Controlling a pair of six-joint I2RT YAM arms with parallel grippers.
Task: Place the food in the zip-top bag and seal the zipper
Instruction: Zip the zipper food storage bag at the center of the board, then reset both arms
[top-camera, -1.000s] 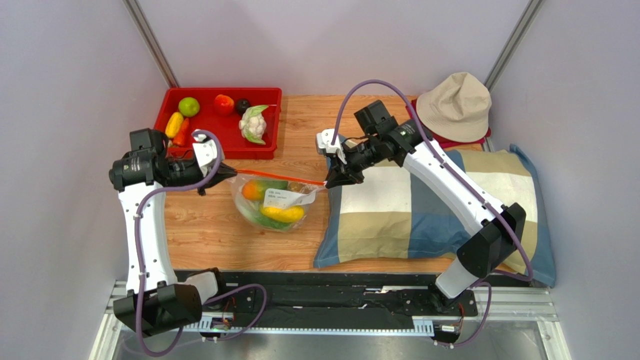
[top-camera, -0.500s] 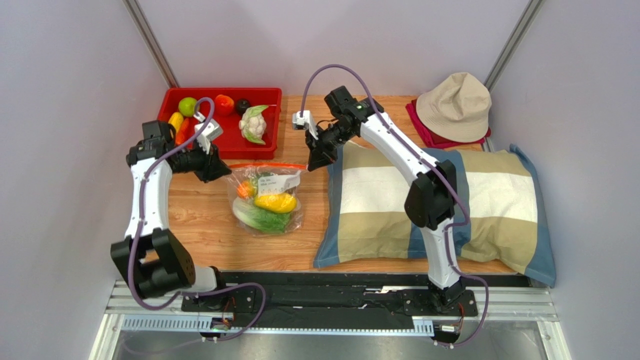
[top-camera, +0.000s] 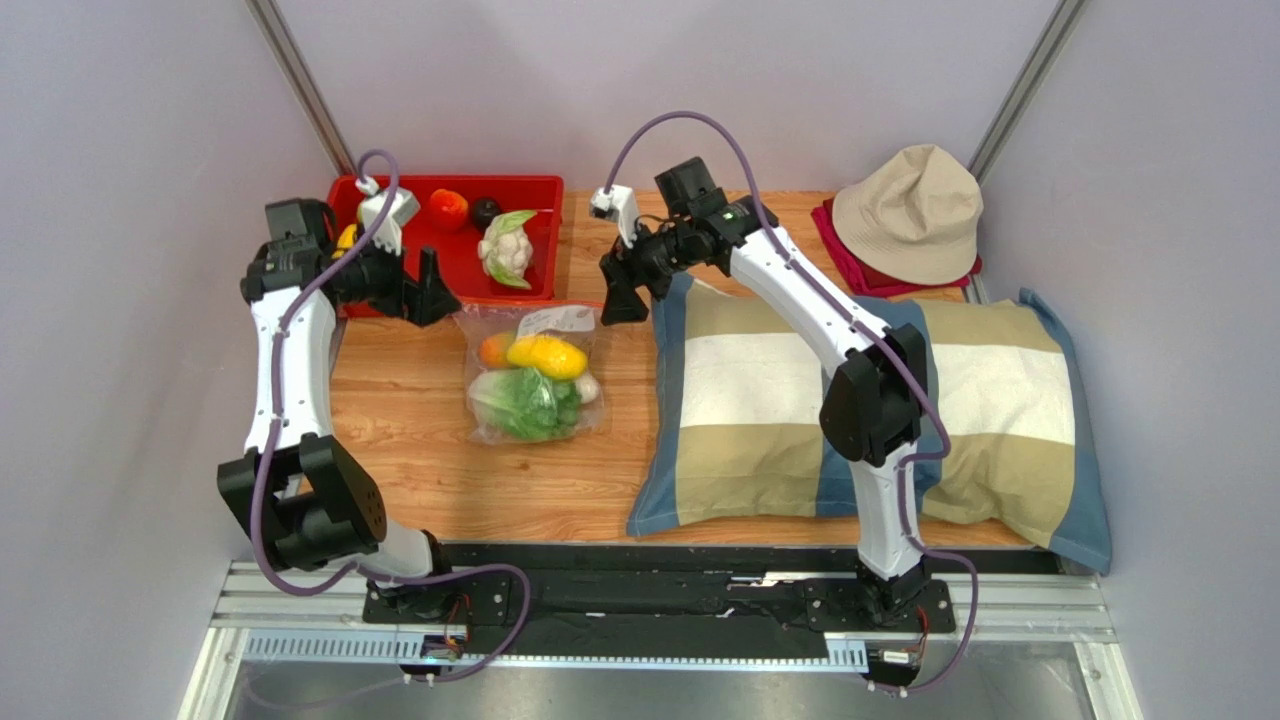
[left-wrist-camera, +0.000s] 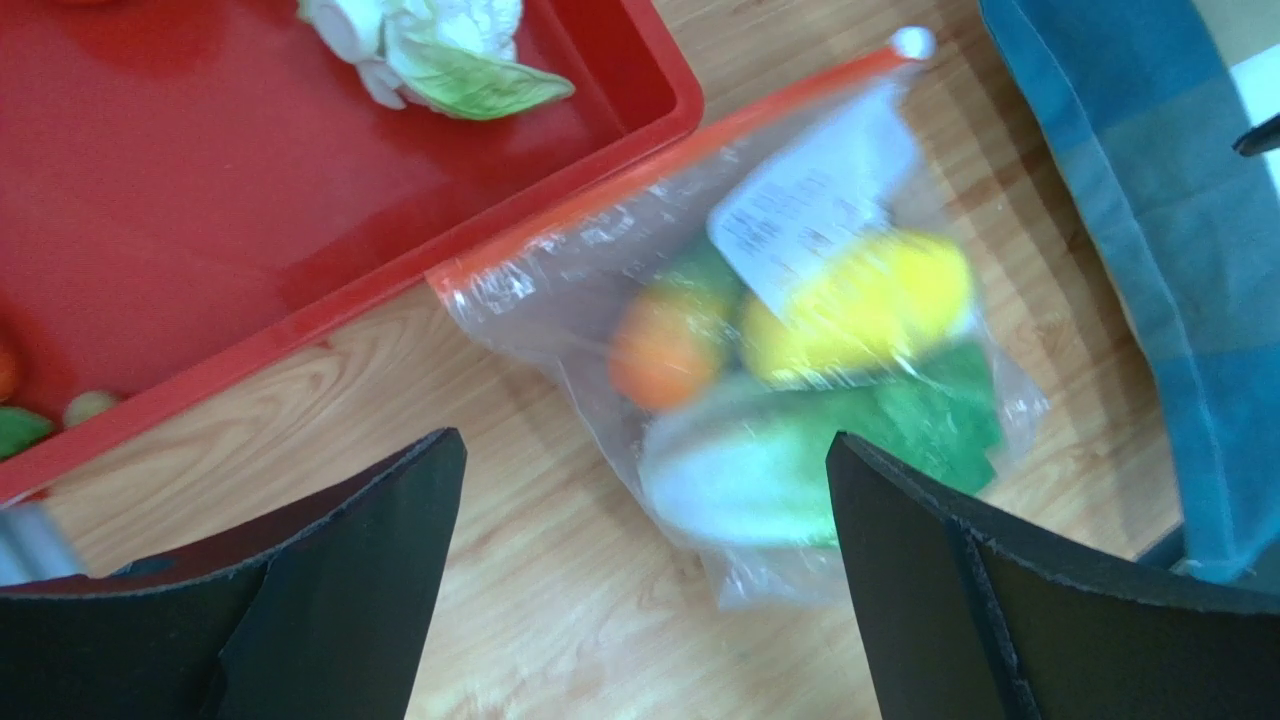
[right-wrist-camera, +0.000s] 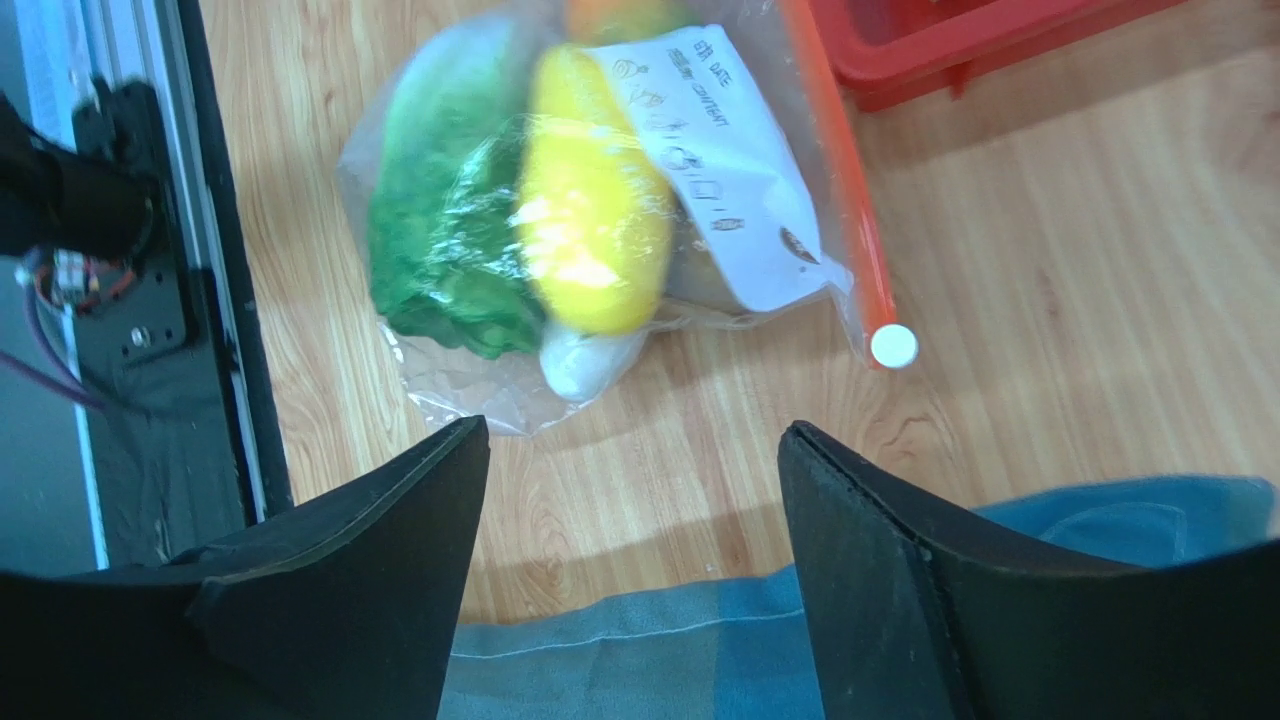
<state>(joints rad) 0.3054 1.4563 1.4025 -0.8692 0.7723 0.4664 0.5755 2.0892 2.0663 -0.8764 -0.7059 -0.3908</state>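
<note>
Top external view, working from the near edge back: bare wood table (top-camera: 406, 450) on the left, big checked pillow (top-camera: 842, 405) on the right. The zip-top bag (top-camera: 534, 375) lies flat between them, just left of the pillow's edge and just in front of the red tray (top-camera: 458, 248). Over the bag's far-left corner hangs the left gripper (top-camera: 431, 300), and over its far-right corner the right gripper (top-camera: 619, 300), both clear of the plastic. Further back, the tray holds a cauliflower (top-camera: 508, 248), a red piece (top-camera: 448, 207) and a dark one (top-camera: 486, 212). A beige hat (top-camera: 909, 210) sits at the far right, and only this camera catches it.

The wrist cams fill in what's too small from above. Each shows its jaws spread wide with nothing gripped. Right wrist gives the zipper (right-wrist-camera: 827, 165) as 1 straight orange-red line with the white slider (right-wrist-camera: 893, 347) at the end nearest the pillow, plus the printed label (right-wrist-camera: 714, 165). Left wrist is a bit blurry but shows the strip's other end just beside the tray rim.

The bag itself is crinkly clear plastic stuffed with green lettuce (right-wrist-camera: 443, 225), a yellow pepper (right-wrist-camera: 594, 225), an orange (left-wrist-camera: 661, 353) and a small white piece (right-wrist-camera: 594, 357).
</note>
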